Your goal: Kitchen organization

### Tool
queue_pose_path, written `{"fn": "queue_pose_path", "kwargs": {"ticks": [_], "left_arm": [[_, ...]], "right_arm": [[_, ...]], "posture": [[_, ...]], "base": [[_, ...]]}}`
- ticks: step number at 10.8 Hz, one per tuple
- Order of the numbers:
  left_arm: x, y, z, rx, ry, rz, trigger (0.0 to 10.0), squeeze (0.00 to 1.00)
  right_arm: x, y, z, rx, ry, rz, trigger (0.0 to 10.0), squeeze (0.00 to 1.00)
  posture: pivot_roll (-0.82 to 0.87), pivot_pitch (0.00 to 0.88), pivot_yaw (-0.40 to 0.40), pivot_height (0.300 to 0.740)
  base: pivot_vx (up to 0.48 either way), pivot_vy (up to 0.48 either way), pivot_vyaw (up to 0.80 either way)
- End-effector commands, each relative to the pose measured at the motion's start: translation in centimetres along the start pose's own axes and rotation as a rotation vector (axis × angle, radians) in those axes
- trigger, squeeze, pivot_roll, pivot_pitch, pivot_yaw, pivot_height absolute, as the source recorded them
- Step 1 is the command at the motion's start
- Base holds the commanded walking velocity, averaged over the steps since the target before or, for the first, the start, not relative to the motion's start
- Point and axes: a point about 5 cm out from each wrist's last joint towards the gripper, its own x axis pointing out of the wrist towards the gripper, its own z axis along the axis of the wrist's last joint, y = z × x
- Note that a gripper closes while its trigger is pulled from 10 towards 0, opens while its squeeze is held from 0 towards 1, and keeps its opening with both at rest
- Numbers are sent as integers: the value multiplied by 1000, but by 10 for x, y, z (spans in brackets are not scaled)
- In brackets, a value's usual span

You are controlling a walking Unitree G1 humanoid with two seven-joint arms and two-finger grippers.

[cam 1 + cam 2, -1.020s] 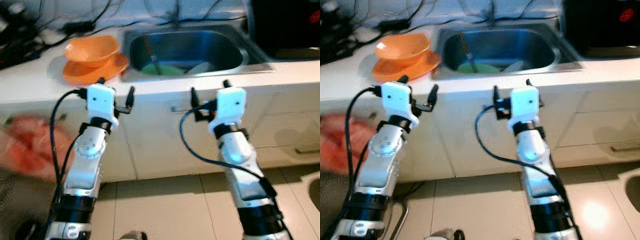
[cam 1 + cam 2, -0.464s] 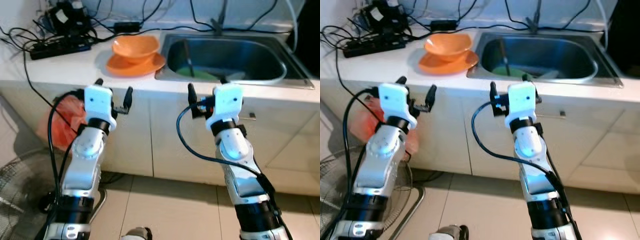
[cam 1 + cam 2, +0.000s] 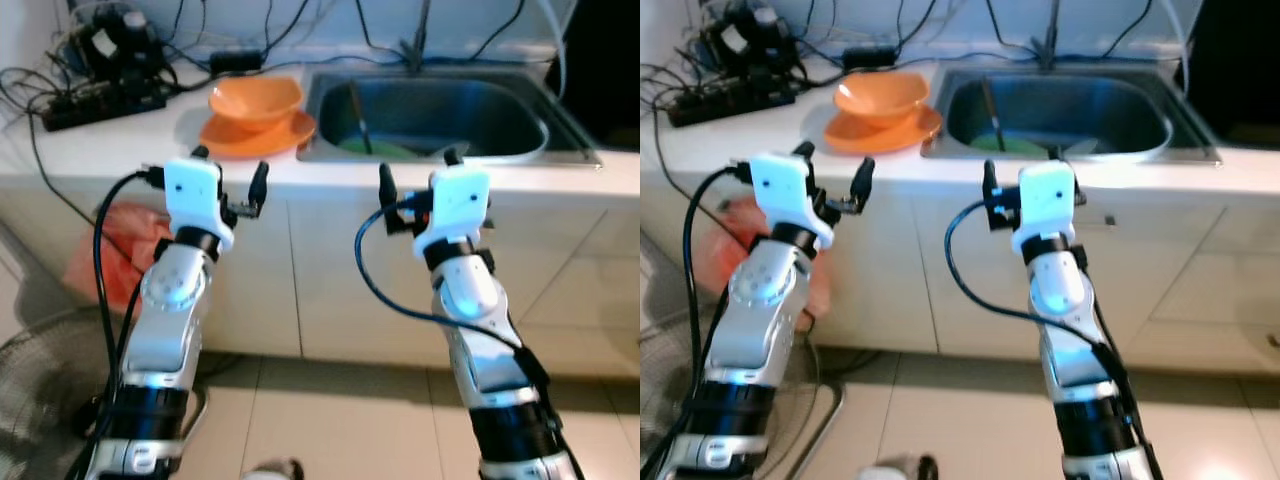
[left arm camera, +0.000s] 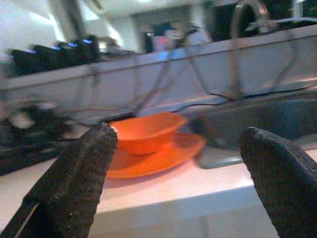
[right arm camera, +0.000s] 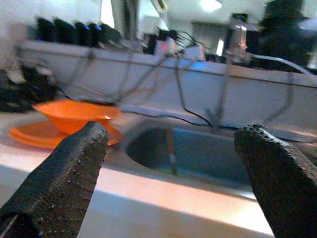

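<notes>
In front of the white worktop (image 3: 120, 150) we hold both arms raised at its front edge. Our left pincer (image 3: 228, 178) is spread wide and holds nothing, level with the worktop edge just short of the orange bowl (image 3: 255, 100). The bowl sits in an orange plate (image 3: 225, 137) on the worktop, just left of the steel sink (image 3: 440, 105). Our right pincer (image 3: 415, 175) is likewise spread and empty, in front of the sink's near rim. Inside the sink lie something green (image 3: 375, 148) and a dark utensil (image 3: 357, 103) leaning against the wall. A black power strip (image 3: 85, 105) with tangled cables lies at the worktop's far left. An orange bag (image 3: 105, 250) hangs beside the cabinet below.
</notes>
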Motion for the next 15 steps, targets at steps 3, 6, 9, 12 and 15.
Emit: {"fn": "queue_pose_path", "kwargs": {"ticks": [3, 6, 9, 12, 15], "left_arm": [[1, 2, 5, -4, -6, -4, 10000, 0], [3, 3, 7, -3, -16, -2, 10000, 0], [1, 3, 4, 0, -4, -7, 10000, 0], [2, 12, 1, 18, 23, 3, 10000, 0], [-10, 13, -20, 26, 107, -43, 10000, 0]], "right_arm": [[1, 0, 1, -5, -7, -4, 10000, 0], [0, -3, 2, -23, -14, 0, 10000, 0], [1, -2, 1, -27, -11, 7, 10000, 0], [8, -3, -1, -25, 0, 26, 10000, 0], [9, -25, -4, -75, 35, 3, 10000, 0]], "posture": [[110, 36, 75, 740], [104, 35, 69, 740], [109, 34, 62, 740], [131, 28, 6, 740], [106, 44, -46, 740]], "base": [[415, 0, 0], [428, 0, 0], [420, 0, 0], [112, 0, 0], [0, 0, 0]]}}
